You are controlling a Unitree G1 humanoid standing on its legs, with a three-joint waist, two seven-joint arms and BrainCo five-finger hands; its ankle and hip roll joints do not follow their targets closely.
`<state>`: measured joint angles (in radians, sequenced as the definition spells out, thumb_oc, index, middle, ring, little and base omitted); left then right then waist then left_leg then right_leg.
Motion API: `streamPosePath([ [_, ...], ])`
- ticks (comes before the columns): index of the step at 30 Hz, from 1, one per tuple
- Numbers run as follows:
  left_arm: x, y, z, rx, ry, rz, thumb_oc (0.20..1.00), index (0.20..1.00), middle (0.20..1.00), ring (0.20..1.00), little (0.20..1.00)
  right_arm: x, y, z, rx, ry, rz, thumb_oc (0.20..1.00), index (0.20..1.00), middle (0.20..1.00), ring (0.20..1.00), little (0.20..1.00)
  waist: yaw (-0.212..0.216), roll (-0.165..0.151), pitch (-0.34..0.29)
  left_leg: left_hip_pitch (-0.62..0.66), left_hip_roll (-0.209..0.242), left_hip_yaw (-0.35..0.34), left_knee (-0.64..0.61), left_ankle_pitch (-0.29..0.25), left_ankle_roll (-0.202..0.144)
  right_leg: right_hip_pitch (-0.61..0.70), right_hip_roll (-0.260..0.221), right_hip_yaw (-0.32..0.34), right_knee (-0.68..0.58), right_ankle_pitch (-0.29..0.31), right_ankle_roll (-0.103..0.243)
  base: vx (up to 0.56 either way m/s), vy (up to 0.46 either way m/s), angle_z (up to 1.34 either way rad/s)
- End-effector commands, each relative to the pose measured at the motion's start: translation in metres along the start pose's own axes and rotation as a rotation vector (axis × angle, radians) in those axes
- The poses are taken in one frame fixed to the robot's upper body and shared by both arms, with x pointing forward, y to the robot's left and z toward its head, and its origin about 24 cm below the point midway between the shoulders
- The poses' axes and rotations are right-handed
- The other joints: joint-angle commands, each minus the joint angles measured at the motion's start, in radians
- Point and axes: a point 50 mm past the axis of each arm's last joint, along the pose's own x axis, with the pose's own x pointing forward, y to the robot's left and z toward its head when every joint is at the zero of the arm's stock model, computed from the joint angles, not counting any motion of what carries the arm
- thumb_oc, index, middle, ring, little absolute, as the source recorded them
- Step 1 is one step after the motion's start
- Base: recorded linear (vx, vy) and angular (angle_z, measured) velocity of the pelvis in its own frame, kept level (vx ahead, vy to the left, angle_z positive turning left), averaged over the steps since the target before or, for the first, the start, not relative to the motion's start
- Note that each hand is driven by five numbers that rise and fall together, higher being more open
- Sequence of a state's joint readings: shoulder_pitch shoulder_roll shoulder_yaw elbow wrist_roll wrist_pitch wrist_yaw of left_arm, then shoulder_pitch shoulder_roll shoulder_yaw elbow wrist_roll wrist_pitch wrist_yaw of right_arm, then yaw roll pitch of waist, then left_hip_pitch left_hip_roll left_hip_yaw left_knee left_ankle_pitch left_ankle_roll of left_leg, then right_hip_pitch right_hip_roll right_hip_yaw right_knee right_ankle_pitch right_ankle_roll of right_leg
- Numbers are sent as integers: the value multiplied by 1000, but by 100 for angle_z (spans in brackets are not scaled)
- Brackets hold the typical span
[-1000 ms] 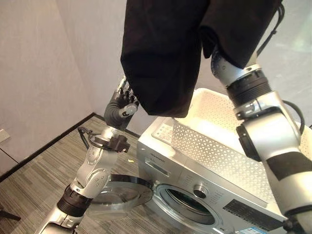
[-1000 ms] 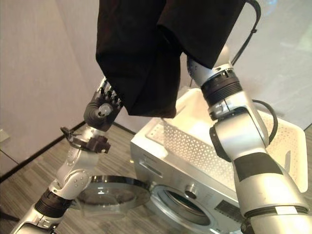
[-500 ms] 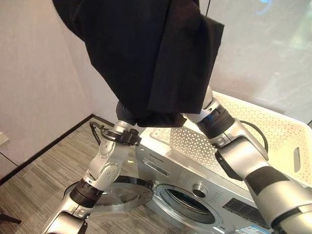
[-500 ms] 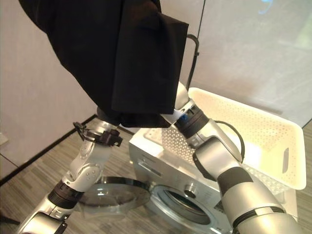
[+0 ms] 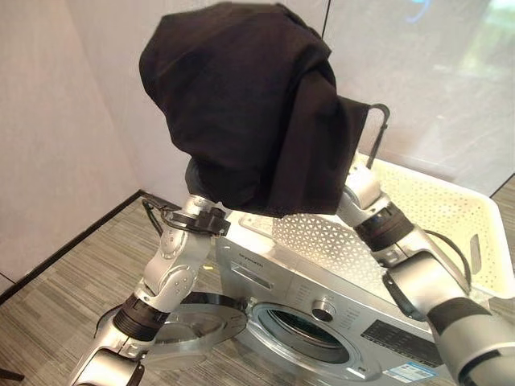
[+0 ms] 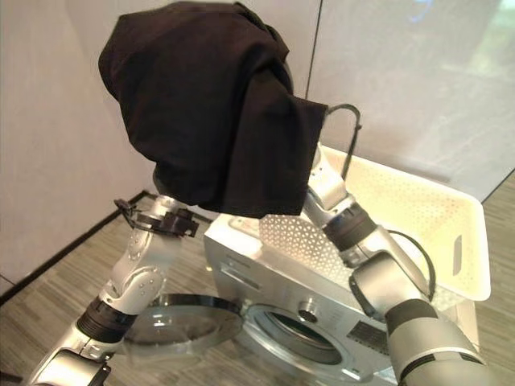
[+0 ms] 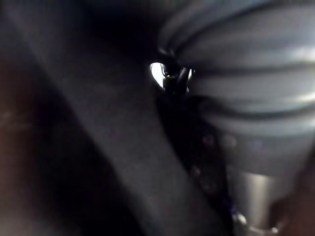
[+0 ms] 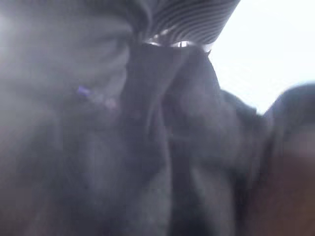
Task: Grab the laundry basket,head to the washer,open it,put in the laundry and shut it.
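A black garment (image 5: 249, 104) hangs bunched in a mound above the silver washer (image 5: 265, 269), draped over both raised arms. My left hand (image 7: 246, 73) and right hand (image 8: 192, 19) are buried under this cloth, which presses close around their ribbed covers in the wrist views. The washer's round door (image 5: 193, 322) lies swung open to the left, and the drum opening (image 5: 302, 342) faces me below the garment. A white perforated laundry basket (image 5: 434, 209) rests on top of the washer, to the right of the garment.
Pale walls stand close behind and left of the washer. Grey striped floor (image 5: 64, 289) spreads out to the left of the open door.
The garment has come down from the top of the picture and gathered into a mound. My left hand, bare beside the cloth a second ago, is now covered. The view has shifted too.
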<state>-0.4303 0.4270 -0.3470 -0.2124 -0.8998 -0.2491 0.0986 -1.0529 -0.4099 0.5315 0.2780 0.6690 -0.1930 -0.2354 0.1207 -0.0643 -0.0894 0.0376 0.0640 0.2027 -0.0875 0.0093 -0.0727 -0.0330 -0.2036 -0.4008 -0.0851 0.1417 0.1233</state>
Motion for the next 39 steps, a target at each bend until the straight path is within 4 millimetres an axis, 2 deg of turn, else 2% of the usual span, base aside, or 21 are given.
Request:
streamPosePath([
  [1,14,-18,36,71,-173,-144,1000,1000,1000,1000,1000,13,-13,27,-268,-91,44,200,200,200,200,200,9,-23,-13,9,28,-31,0,8,-9,64,-90,40,-2,32,85,0,0,0],
  [7,13,-18,34,93,-176,-155,1000,1000,1000,1000,1000,3,-15,21,-419,-53,165,200,200,200,200,200,8,-22,-14,15,30,-27,0,8,-9,67,-90,40,-2,27,86,0,0,0],
  [10,14,-17,30,98,-155,-162,1000,1000,1000,1000,1000,-5,-12,19,-507,-22,298,200,200,200,200,200,3,-21,-16,17,29,-25,0,8,-11,68,-91,40,-2,27,87,0,0,0],
  [14,12,-19,23,97,-123,-187,1000,1000,1000,1000,1000,-11,-6,14,-429,23,390,200,200,200,200,200,5,-22,-18,16,27,-28,0,8,-11,71,-96,35,-2,29,89,0,0,0],
  [25,10,-23,10,51,-58,-222,1000,1000,1000,1000,1000,-30,0,-9,-386,159,541,200,200,200,200,200,2,-24,-17,19,25,-29,0,10,-12,76,-98,31,-2,31,92,0,0,0],
  [26,10,-23,9,43,-51,-229,1000,1000,1000,1000,1000,-32,3,-10,-403,163,575,391,391,391,391,391,3,-25,-17,19,26,-30,0,10,-12,77,-98,29,-2,32,92,0,0,0],
  [27,11,-25,8,35,-46,-239,784,784,784,784,784,-34,3,-11,-403,172,584,514,514,514,514,514,2,-25,-17,20,25,-31,0,10,-12,78,-98,28,-2,31,93,0,0,0],
  [28,11,-25,8,33,-45,-244,200,200,200,200,200,-35,2,-12,-408,181,588,1000,1000,1000,1000,1000,2,-26,-17,19,26,-33,0,10,-12,79,-97,27,-2,31,92,0,0,0],
  [35,9,-25,2,-47,-30,-229,200,200,200,200,200,-38,-1,-15,-415,178,566,1000,1000,1000,1000,1000,-2,-27,-19,19,26,-38,0,9,-12,80,-97,23,-2,31,91,0,0,0],
  [39,7,-24,1,-75,-23,-225,200,200,200,200,200,-38,-10,-19,-504,193,531,1000,1000,1000,1000,1000,-6,-25,-17,17,27,-40,0,10,-12,79,-96,25,-2,32,91,0,0,0],
])
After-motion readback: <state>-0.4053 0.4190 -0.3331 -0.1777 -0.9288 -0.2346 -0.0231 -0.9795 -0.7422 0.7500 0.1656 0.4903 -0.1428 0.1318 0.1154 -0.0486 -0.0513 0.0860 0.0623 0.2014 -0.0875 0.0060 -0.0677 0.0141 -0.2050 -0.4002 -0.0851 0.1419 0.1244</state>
